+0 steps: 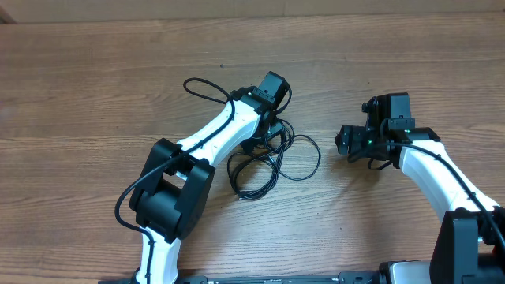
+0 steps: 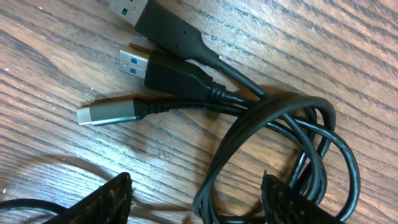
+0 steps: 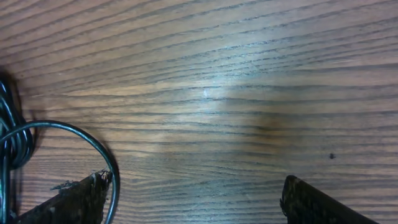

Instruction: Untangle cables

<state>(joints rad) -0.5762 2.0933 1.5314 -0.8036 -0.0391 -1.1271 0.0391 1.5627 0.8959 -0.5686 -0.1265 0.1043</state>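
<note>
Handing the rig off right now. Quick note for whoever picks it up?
Left gripper: open, low over the cables, a loop between its fingers, nothing gripped.
Right gripper: open over bare table, one loop beside a finger, empty.
Cables: one bundle mid-table; three plugs lie side by side, outside the coil.
Done: nothing separated yet.
Left: pull each cable out of the bundle.

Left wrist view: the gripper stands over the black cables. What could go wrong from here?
1. The left gripper straddles several strands of the cables at once; closing may pinch them together and tighten the tangle.
2. Three plugs lie close together; a pull could snag them on other strands.
3. The right gripper is open over mostly bare wood, with one loop at its finger; it may miss.
</note>
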